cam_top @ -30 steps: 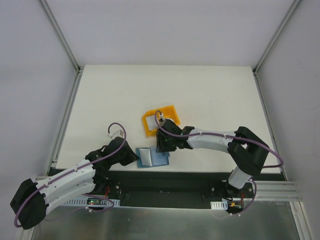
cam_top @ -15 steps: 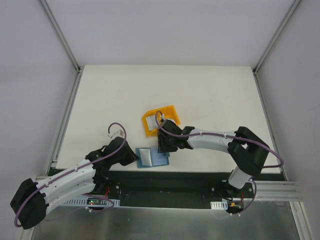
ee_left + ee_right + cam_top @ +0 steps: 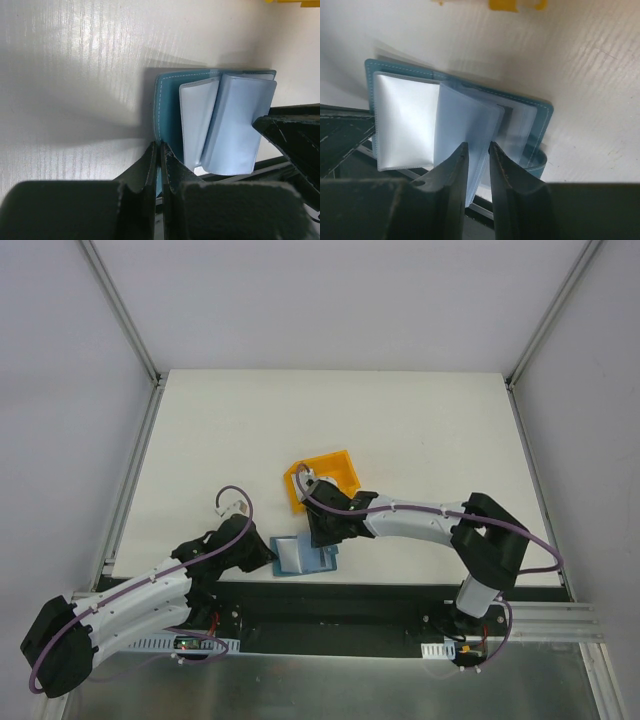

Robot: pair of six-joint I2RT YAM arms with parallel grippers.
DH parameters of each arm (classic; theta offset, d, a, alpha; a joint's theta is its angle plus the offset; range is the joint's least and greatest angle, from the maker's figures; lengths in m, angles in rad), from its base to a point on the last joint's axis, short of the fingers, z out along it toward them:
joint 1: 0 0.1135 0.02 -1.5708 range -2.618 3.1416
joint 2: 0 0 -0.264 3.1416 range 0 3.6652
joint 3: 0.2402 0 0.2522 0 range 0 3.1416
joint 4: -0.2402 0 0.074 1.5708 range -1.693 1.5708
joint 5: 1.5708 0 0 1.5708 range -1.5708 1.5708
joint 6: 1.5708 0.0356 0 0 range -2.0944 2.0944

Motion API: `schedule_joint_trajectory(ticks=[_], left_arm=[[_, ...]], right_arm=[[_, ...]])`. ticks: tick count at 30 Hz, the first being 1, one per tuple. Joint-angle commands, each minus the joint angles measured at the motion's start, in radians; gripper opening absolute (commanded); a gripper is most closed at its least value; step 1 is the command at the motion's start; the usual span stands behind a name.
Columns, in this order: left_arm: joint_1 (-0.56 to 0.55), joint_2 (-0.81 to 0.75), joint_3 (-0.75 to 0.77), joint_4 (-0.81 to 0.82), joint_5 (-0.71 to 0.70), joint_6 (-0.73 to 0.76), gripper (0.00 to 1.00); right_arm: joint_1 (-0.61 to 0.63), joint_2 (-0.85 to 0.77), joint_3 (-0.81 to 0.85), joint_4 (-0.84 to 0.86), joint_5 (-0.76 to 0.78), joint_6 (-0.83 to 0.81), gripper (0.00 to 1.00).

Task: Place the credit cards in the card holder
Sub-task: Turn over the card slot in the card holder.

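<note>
Left gripper (image 3: pixel 158 148) first: fingers squeezed tight together on the wallet (image 3: pixel 167 107), biting the edge of the teal cover at the lower middle of the left wrist view. You can see a sliver of teal wedged between the two black fingers. The wallet lies open on the table with its pale inner leaves fanned out. A whiter leaf (image 3: pixel 195 120) sits next to the cover and a bluer sleeve (image 3: pixel 235 125) stands to its right. Can't tell if the whiter one is a card or just plastic.

Right gripper (image 3: pixel 479 145): fingers only a narrow gap apart, poking up from the bottom centre of the right wrist view, with the blue sleeve showing in the gap. Whether they're really pinching it or just straddling it, I can't tell from this angle.

From the top camera the wallet is in the lower middle of the frame, right at the near edge of the table (image 3: pixel 400 420). The left gripper is on its left side and the right one at its upper right corner. The yellow bin (image 3: pixel 335 468) is just above that, around the centre of the frame, near the wallet but not touching it.
</note>
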Motion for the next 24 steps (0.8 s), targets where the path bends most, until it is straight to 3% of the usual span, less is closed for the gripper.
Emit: schedule_joint_trajectory(ticks=[1,5,9,17,24], left_arm=[[0.001,0.006,-0.001,-0.009,-0.022,0.001,0.0],[0.001,0.006,-0.001,-0.009,-0.022,0.001,0.0],[0.001,0.005,-0.001,-0.007,-0.022,-0.002,0.0],[0.001,0.02,-0.024,0.016,-0.025,-0.033,0.0],[0.003,-0.004,-0.052,0.031,-0.033,-0.079,0.0]], right_arm=[[0.04,0.005,0.087,-0.073,0.065,-0.036,0.22],[0.057,0.002,0.129,-0.091,0.059,-0.055,0.17],[0.054,0.008,0.129,-0.007,-0.025,-0.055,0.17],[0.04,0.081,0.147,0.191,-0.292,-0.027,0.31],[-0.002,-0.015,0.094,0.231,-0.294,-0.049,0.4]])
